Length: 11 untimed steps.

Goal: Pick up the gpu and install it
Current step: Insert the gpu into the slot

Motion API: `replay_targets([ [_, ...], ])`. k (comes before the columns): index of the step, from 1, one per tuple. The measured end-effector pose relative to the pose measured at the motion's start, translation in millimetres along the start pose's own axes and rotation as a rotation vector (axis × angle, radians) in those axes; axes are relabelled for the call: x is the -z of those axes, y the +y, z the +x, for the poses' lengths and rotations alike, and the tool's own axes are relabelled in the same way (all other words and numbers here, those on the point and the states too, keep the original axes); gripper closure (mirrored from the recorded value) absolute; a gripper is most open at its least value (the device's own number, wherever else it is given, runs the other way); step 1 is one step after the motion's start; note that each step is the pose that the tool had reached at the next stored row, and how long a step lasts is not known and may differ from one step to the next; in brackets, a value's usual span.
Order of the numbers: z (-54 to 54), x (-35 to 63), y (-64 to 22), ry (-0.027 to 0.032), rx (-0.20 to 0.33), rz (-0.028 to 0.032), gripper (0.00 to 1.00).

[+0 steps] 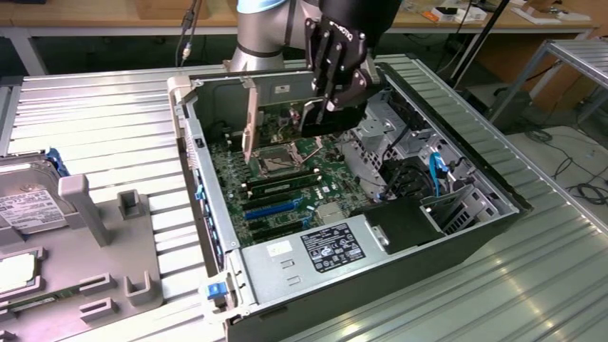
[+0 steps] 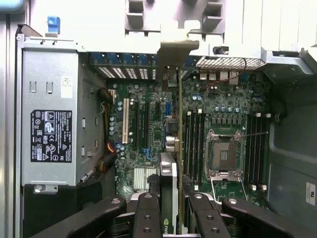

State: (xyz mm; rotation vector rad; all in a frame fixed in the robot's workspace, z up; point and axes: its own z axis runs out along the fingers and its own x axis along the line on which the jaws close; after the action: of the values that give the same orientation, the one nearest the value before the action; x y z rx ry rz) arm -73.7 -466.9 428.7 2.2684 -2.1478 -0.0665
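Note:
My gripper hangs over the open computer case, shut on the gpu, a dark card held upright above the motherboard. In the wrist view the gpu is seen edge-on between the black fingers: a thin green board edge with the black cooler beside it. Its silver end bracket reaches toward the case's rear slot wall. The card hovers over the expansion slots, between the white slot and the memory sticks. Whether its lower edge touches a slot is hidden.
A grey power supply with a black label fills the case's near end. The CPU socket lies mid-board. Drive cage and cables crowd the exterior view's right side. A grey tray with a hard drive sits at the left.

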Motion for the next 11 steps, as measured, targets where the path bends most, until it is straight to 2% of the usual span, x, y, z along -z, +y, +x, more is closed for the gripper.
replay_targets([
  [5,0.0,0.0,0.0,0.0034,0.082,-0.0016,0.73],
  [7,0.0,0.0,0.0,0.0054,0.131,-0.0025,0.73],
  [11,0.0,0.0,0.0,0.0077,0.186,-0.0035,0.73],
])
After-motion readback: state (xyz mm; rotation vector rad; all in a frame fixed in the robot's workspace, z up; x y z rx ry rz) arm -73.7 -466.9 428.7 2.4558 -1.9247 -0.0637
